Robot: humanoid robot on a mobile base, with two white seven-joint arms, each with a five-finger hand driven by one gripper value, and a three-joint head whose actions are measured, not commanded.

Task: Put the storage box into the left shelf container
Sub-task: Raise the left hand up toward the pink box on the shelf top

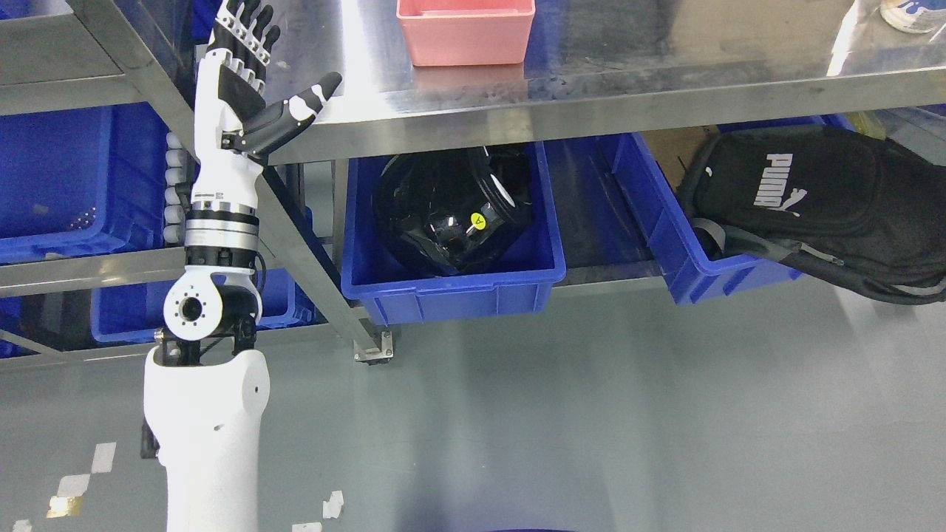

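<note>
Left arm at lower left, left hand [244, 70] spread and holding nothing, pink storage box [465, 29] cut off up top, PUMA bag [813, 192] at right.

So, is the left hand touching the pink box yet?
Apart. The head view shows the left hand open, with bare steel tabletop between it and the pink box.

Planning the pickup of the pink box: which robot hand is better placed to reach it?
Left. The left robot hand is raised, open, at the steel table's edge, left of the pink storage box. The right arm is not in view.
</note>
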